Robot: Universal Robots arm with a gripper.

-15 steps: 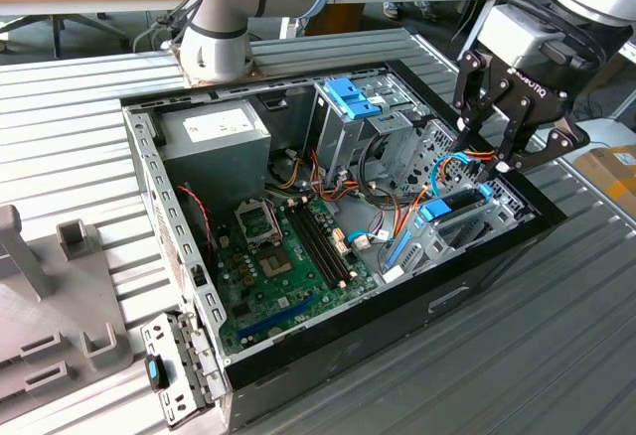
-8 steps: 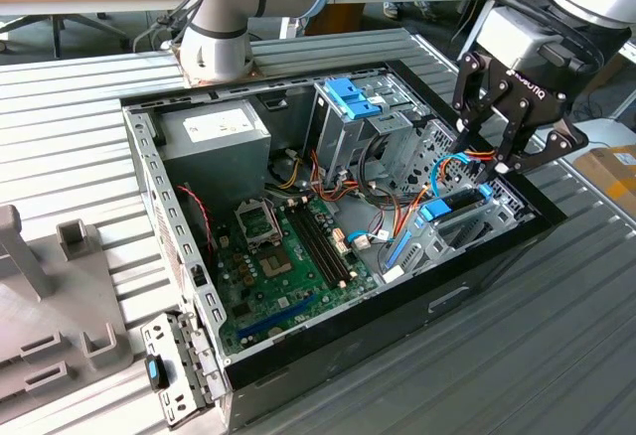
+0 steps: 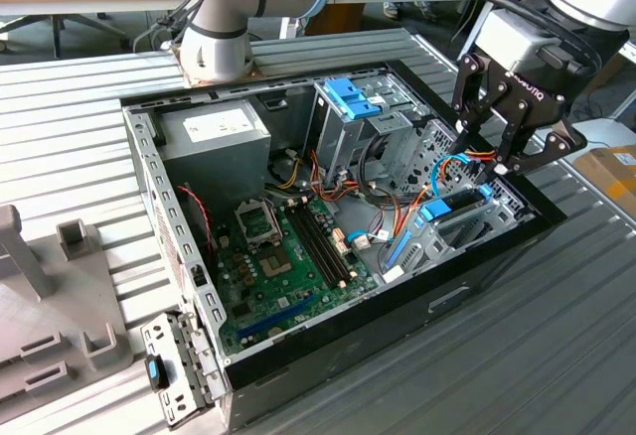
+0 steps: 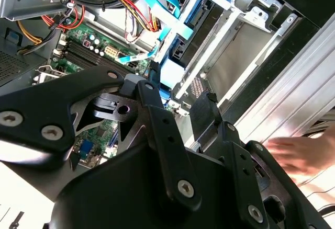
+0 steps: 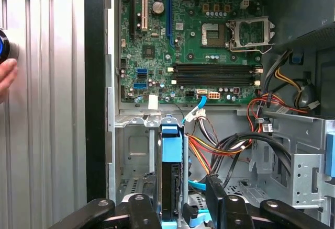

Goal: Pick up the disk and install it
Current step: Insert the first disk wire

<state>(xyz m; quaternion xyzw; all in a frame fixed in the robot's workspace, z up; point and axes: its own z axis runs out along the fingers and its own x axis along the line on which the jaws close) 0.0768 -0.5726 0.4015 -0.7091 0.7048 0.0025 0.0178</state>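
The arm's tool [image 3: 481, 162] hung with fingers spread to either side of the disk [image 3: 459, 200], which stood on edge in the drive bay at the exterior view's right end of the open computer case [image 3: 397, 328]. The work appeared to be at the seating stage; whether the disk was fully home could not be told. White lettering marked the tool's body and the motherboard [image 5: 199, 46].

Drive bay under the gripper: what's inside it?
The disk stands on edge in the grey bay, with blue tabs at its ends, between the fingers of the open gripper. Its lower part and any connectors are hidden by the bay walls.
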